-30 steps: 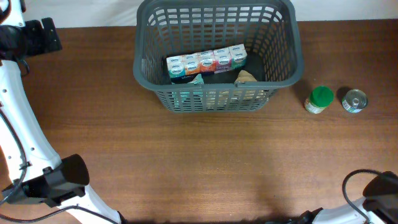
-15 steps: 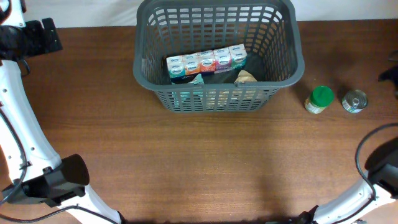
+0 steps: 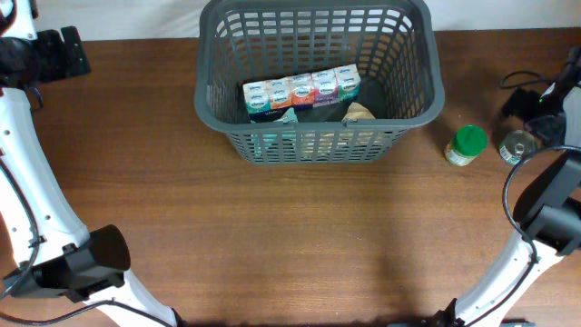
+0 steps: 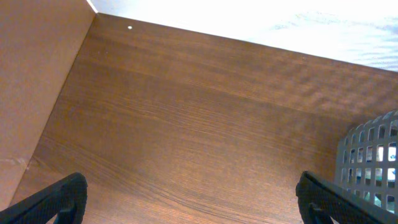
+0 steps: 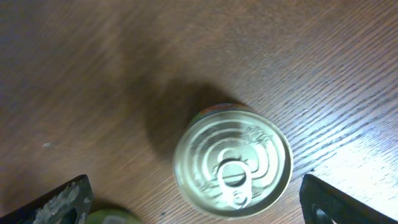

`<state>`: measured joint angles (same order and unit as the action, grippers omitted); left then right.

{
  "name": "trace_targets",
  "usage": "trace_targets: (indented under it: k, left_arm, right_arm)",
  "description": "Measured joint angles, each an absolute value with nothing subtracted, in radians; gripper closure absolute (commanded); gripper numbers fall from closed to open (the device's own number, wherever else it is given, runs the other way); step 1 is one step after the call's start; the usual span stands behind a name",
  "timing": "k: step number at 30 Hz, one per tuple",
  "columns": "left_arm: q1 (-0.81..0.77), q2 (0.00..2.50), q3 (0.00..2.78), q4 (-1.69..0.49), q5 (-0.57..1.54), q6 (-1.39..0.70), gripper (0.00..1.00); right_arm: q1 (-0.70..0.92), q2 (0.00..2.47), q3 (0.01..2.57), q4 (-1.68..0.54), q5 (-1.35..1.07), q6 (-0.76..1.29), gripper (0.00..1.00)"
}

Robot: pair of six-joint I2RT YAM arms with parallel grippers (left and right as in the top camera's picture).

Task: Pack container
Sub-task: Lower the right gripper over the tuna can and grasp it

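The dark grey lattice container [image 3: 320, 138] stands at the back middle of the table. Inside it lie a row of small cartons [image 3: 300, 93] and a tan packet [image 3: 360, 112]. A green-lidded jar [image 3: 467, 144] and a tin can [image 3: 517, 147] with a pull-ring lid stand to its right. My right gripper [image 3: 537, 107] hovers just above the can, open and empty; in the right wrist view the can [image 5: 232, 162] sits between its spread fingers [image 5: 199, 205]. My left gripper [image 3: 65, 50] is at the far left back, open and empty [image 4: 189, 202]. The container's corner [image 4: 373, 162] shows in the left wrist view.
The brown wooden table [image 3: 300, 236] stretches in front of the container. A white wall edge runs along the back [image 4: 261, 22]. The jar's green lid [image 5: 112, 218] peeks in at the bottom left of the right wrist view, close to the can.
My right arm has swung from the front right corner up to the back right, and its gripper now hangs over the tin can. The left arm and the groceries have not moved.
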<state>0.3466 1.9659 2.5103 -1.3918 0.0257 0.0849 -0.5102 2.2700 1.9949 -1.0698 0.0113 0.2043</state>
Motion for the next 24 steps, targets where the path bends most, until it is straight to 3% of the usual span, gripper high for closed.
trace_targets:
  k: [24]
  left_arm:
    - [0.347, 1.966, 2.51, -1.392, 0.025, 0.085, 0.01]
  right_arm:
    - [-0.522, 2.343, 1.995, -1.043, 0.066, 0.198, 0.01]
